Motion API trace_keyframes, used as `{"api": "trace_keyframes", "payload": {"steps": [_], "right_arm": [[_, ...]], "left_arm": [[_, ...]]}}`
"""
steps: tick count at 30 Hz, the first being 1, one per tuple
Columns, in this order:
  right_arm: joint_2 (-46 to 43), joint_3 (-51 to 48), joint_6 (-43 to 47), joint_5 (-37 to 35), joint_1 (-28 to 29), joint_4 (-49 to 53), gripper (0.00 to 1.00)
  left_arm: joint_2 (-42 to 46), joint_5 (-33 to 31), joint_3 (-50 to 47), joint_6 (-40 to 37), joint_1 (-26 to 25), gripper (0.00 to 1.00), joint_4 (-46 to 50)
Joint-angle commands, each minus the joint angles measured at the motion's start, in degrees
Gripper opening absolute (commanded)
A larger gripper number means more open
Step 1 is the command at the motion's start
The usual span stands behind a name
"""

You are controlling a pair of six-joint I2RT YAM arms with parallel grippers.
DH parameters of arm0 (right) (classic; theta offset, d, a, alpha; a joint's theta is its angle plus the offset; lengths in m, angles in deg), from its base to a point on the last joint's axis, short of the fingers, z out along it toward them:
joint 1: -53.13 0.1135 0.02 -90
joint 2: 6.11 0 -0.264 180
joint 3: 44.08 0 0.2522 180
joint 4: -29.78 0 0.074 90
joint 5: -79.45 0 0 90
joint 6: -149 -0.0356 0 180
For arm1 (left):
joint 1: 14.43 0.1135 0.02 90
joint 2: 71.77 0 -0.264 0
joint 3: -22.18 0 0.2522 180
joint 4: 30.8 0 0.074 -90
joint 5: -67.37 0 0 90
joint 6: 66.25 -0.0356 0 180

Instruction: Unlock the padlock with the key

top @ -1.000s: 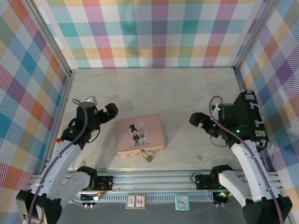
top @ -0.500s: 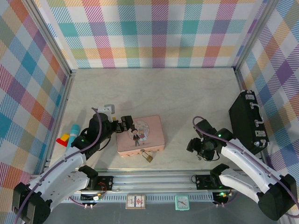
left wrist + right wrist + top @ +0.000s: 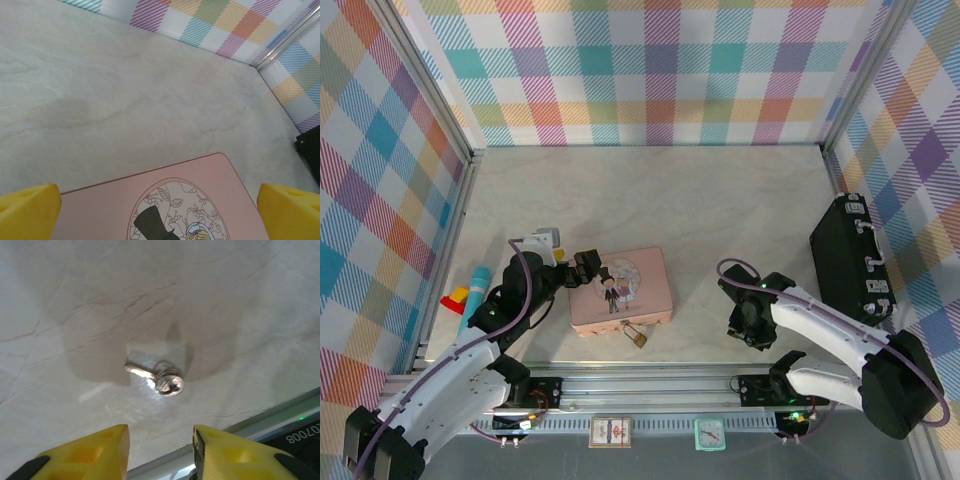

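On the pale marbled tabletop [image 3: 670, 200], to the right of the pink tin [image 3: 620, 290], the key [image 3: 156, 377] lies flat, its round head and slim blade catching the light in the right wrist view. The right gripper [image 3: 161, 445] hangs close above it. Its yellow fingertips [image 3: 112, 447] stand a narrow gap apart with nothing between them, and the key rests just ahead of the tips, untouched. From above, the right gripper [image 3: 748, 328] points down at the table between the tin and a black case [image 3: 850, 260] that stands by the right wall. The padlock [image 3: 638, 337] sits against the tin's near edge, by the clasp, well apart from the key. The left gripper [image 3: 582, 270] is at the tin's left edge. Its jaws are spread wide and empty, one yellow tip at each side of the left wrist view, with the tin's illustrated lid [image 3: 175, 200] below. A thick teal cylinder [image 3: 475, 290] lies near the left wall.
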Motion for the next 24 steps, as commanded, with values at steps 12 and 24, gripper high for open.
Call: {"api": "trace_keyframes", "payload": {"steps": [12,24], "right_arm": [[-1.1,-1.4,-11.9,-4.0,1.8,-0.6,0.31],[3.5,-2.3,-31.3,-9.0,6.7,-1.4,0.33]], "left_arm": [[2.2,0.0,-1.1,0.1,-0.7,1.00,-1.1],[3.5,0.2,-1.5,0.5,-0.7,1.00,-0.9]]}}
